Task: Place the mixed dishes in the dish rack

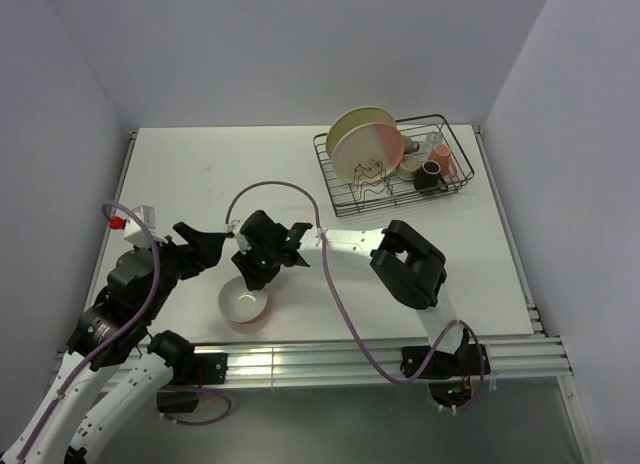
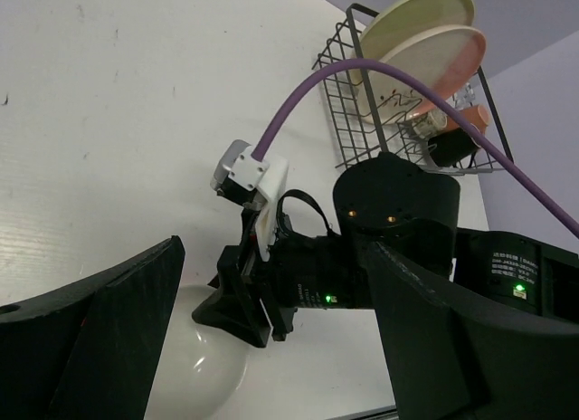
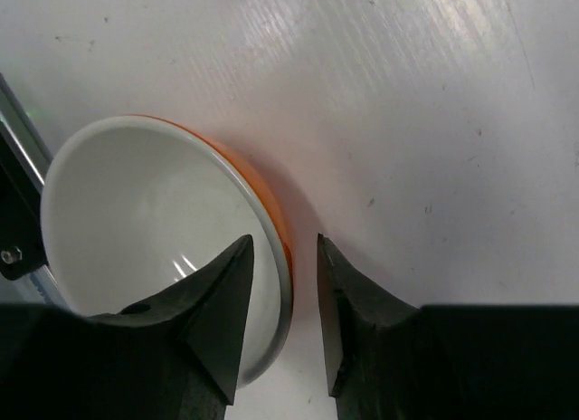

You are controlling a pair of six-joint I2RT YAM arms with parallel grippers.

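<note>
Near table edge, 7 o'clock: white bowl (image 1: 243, 306), upright.
Right gripper (image 3: 282, 242): part-open, straddling bowl rim, no clamp visible.
Left gripper (image 2: 271, 257): wide open, empty, bowl's 11 o'clock.
Rack (image 1: 324, 172): 1 o'clock.

1. A white table (image 1: 250, 174) fills the middle of the overhead view; its top is matte, with fine parallel grain and faint scratches in the right wrist view (image 3: 407, 121).
2. A small dark mark (image 1: 209, 168) lies on the table's far left part, and a few specks dot the surface close up.
3. Aluminium rails (image 1: 320, 359) run along the near edge.
4. A metal strip (image 1: 128, 154) borders the left side, another strip (image 1: 510, 234) the right side.
5. Pale lavender-grey walls enclose it: back wall (image 1: 300, 44), left wall (image 1: 50, 134), right wall (image 1: 580, 134).
6. Grey floor (image 1: 350, 424) shows below the rails.
</note>
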